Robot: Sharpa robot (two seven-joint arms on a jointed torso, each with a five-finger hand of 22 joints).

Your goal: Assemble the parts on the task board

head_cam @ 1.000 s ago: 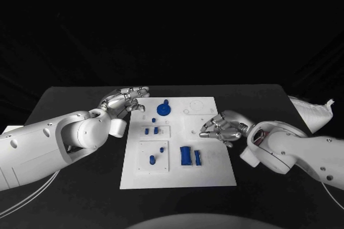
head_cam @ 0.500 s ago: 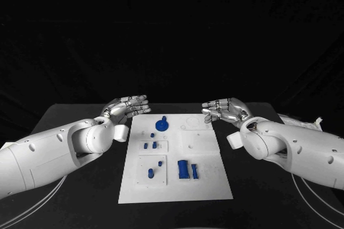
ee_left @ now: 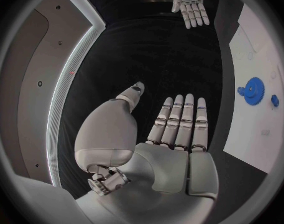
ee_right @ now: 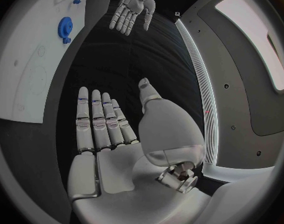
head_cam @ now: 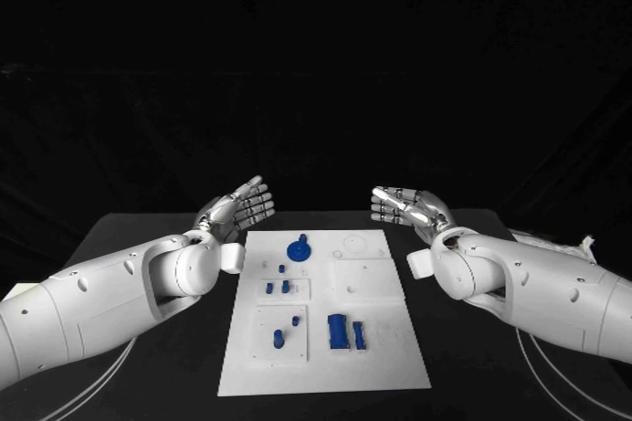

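Both hands up and holding nothing, board sitting mid-table.

You've got the black table (head_cam: 145,234) carrying the white task board (head_cam: 382,348) in its middle. Your left hand (head_cam: 237,207) and right hand (head_cam: 405,206) hang over the far edge, fingers straight and apart. The blue gear (head_cam: 301,250) sits near the board's far edge, smaller blue parts (head_cam: 345,331) toward its near edge.

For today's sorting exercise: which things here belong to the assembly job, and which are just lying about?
Belong to the job:
task board
blue gear
small blue pegs
two blue bars
left hand
right hand

Just lying about:
white crumpled item at the table's right edge
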